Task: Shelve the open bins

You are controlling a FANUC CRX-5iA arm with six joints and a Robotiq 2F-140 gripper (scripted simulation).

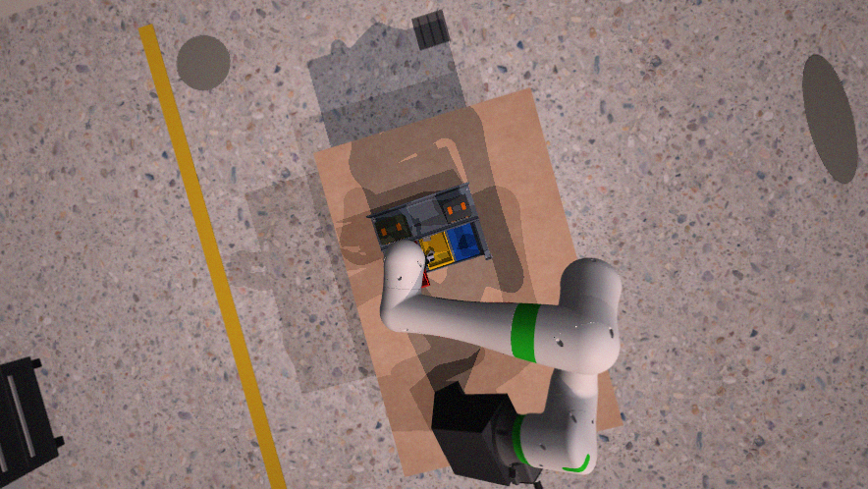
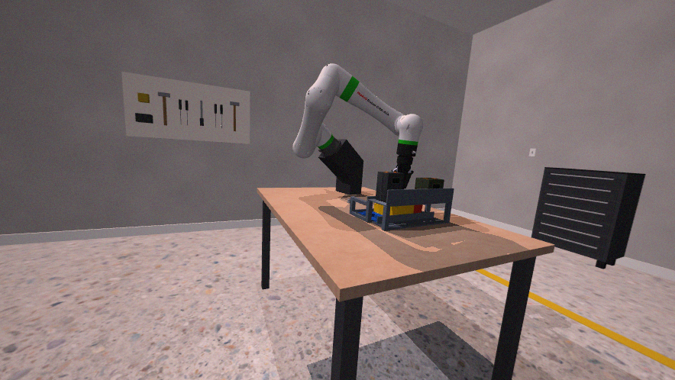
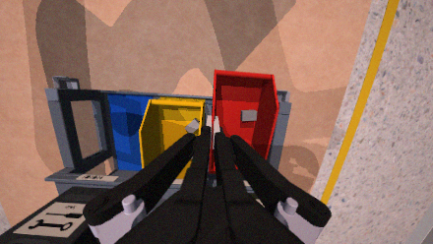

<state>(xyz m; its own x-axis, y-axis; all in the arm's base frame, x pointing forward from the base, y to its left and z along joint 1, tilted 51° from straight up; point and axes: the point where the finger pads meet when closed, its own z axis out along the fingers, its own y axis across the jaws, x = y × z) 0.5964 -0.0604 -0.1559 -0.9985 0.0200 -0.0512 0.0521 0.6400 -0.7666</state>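
Taking the worktop [image 1: 510, 139] [image 2: 307, 226] [image 3: 162, 49] from its near short edge in the exterior view, the shelf [image 1: 422, 211] [image 2: 420, 195] [image 3: 282, 123] comes first, back board toward that edge. Two dark boxes stand on it: one nearer the left long edge [image 1: 455, 208] [image 2: 389, 186] [image 3: 74, 194], one nearer the right [image 1: 390, 229] [image 2: 429, 181].

Beyond the board, the yellow bin [image 1: 441, 245] [image 2: 401, 209] [image 3: 164, 143] sits in the row beside a blue section [image 1: 466, 242] [image 2: 366, 216] [image 3: 128, 133], a grey part inside; it looks placed. The red bin [image 1: 425, 280] [image 2: 418, 208] [image 3: 236, 98], also with a part, is over the row's right-hand end, its front jutting past the lip toward the far short edge. The gripper [image 1: 429, 256] [image 2: 407, 175] [image 3: 212, 122] appears to pinch its side wall, fingers nearly together. Seating and releasing red seem left.

The arm hides most of red from above; both rear ends show below the board. Neither bin's colored mark can be made out, so centering stays uncertain, as does whether red touches the shelf floor.
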